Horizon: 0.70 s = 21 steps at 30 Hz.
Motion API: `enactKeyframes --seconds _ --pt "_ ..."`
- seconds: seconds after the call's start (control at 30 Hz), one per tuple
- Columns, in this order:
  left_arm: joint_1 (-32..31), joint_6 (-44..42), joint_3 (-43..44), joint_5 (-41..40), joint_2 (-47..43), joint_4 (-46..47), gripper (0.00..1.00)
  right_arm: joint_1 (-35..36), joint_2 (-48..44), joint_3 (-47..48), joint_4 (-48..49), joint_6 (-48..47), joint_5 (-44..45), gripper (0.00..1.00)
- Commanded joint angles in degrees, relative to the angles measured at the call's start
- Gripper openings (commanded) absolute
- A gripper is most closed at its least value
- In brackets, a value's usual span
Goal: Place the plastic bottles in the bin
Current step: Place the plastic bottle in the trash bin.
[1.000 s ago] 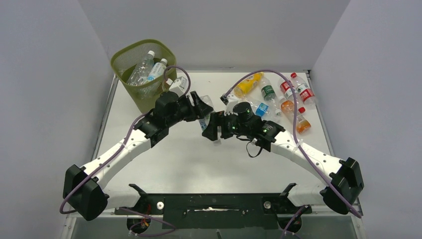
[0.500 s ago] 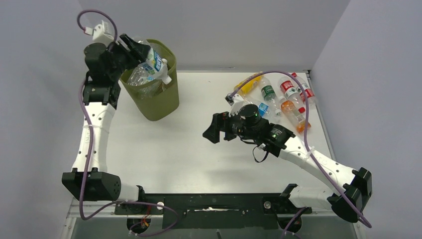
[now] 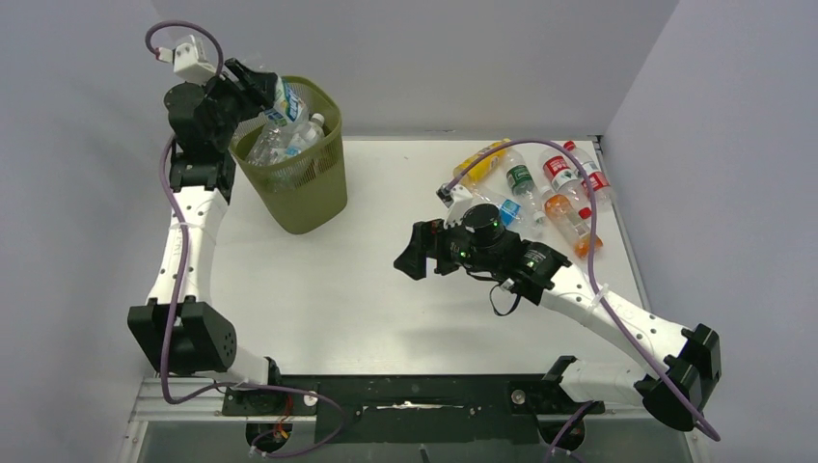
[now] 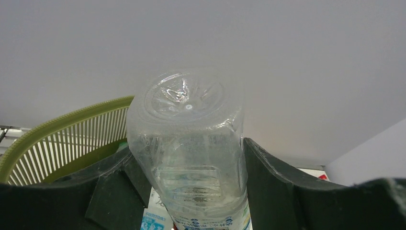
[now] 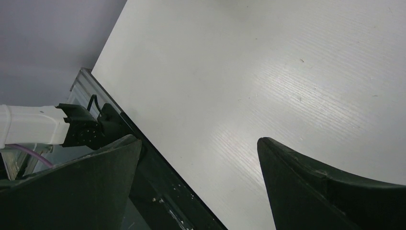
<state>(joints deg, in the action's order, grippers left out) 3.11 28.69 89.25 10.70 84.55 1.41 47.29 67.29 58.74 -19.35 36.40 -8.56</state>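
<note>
Bottle: clear, gripped by the left claw — held above the bin's mouth.
Bin: far-left on the desk, more bottles inside.
Loose bottles: far-right desk corner.
Right claw: spread open — empty.

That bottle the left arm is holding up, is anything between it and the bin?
Nothing visible does. The left gripper holds the bottle right above the open top of the bin, near its back-left rim. A few bottles already lie inside, but they don't cover the mouth.
</note>
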Motion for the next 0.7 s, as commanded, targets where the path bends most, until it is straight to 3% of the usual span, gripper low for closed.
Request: enactKeyframes --seconds 0.0,0.2,0.3,0.37,0.43,0.47,0.67 --pt "0.2 -4.1 -0.2 -2.5 2.1 10.4 0.51 0.1 -1.2 -1.0 1.3 -0.1 0.4 0.98" --pt "-2.5 -7.9 -3.7 -1.8 4.4 15.9 0.53 0.0 -1.5 -2.0 1.3 0.2 1.2 0.98" --pt "-6.5 -12.6 -6.9 -1.2 4.3 17.7 0.59 -0.2 -1.2 -1.7 1.0 -0.1 1.6 0.99" --pt "-8.8 -15.8 -7.4 -0.9 4.6 16.1 0.65 -0.2 -0.9 -1.3 0.6 -0.4 1.6 0.99" --pt "-10.3 -17.7 -7.4 0.2 4.3 13.6 0.82 -0.3 -0.4 -0.9 0.3 -0.7 1.7 0.99" --pt "-11.0 -19.4 -7.5 0.2 3.7 11.7 0.86 -0.4 -0.2 -0.7 0.0 -0.8 1.8 0.99" --pt "-9.3 -21.1 -5.5 -6.2 1.4 2.1 0.87 -1.5 0.1 0.3 -0.9 -1.3 1.8 1.00"
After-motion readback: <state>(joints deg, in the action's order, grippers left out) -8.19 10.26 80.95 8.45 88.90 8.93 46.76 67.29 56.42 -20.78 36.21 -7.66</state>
